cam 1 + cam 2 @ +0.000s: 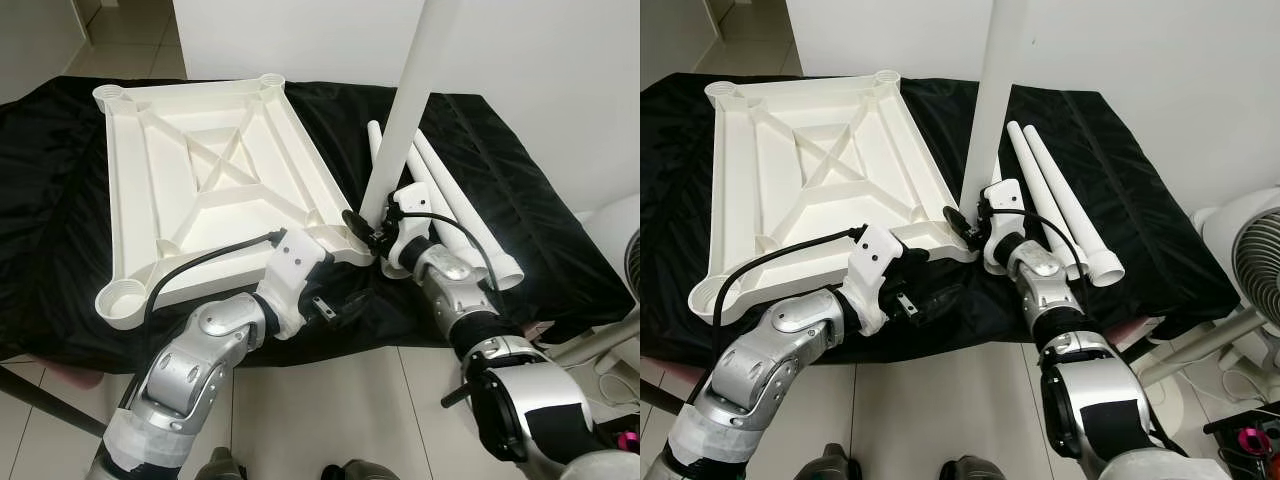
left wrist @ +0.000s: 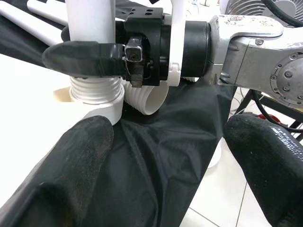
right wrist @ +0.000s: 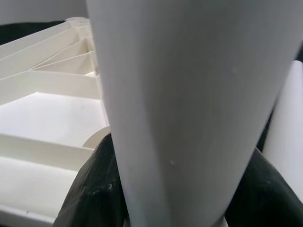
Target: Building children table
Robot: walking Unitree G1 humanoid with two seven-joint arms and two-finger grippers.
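Observation:
The white table top [image 1: 200, 170] lies upside down on a black cloth. A white leg [image 1: 405, 100] stands upright at its near right corner socket [image 2: 94, 111], with the threaded end [image 2: 97, 90] partly showing above the socket. My right gripper [image 1: 366, 228] is shut on the leg just above the threads, and one black finger [image 2: 85, 59] wraps around it. In the right wrist view the leg [image 3: 189, 94] sits between both fingers. My left gripper [image 2: 165, 179] hovers low over the cloth just in front of that corner, open, with nothing between its fingers [image 2: 61, 170].
Three more white legs [image 1: 1060, 200] lie side by side on the cloth to the right of the table top. A white fan [image 1: 1240, 250] stands at the far right. The cloth's front edge drops to a tiled floor [image 1: 360, 410]. A white wall rises behind.

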